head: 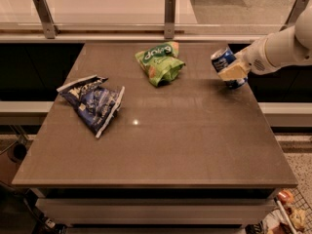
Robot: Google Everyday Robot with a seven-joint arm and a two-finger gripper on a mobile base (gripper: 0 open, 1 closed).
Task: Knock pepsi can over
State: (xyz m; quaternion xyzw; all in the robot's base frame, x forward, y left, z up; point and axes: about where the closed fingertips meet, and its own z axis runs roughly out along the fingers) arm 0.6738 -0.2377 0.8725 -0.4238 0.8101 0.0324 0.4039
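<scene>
The pepsi can (223,60), dark blue with a silver top and white markings, stands at the table's far right edge, tilted with its top leaning left. My gripper (233,72), tan at the tip on a white arm (282,47), reaches in from the right. It touches the can's front right side and covers the can's middle.
A green snack bag (160,62) lies at the table's back middle, left of the can. A blue-and-white chip bag (92,103) lies at the left. The brown table (165,140) has a glass rail with metal posts (169,11) behind it.
</scene>
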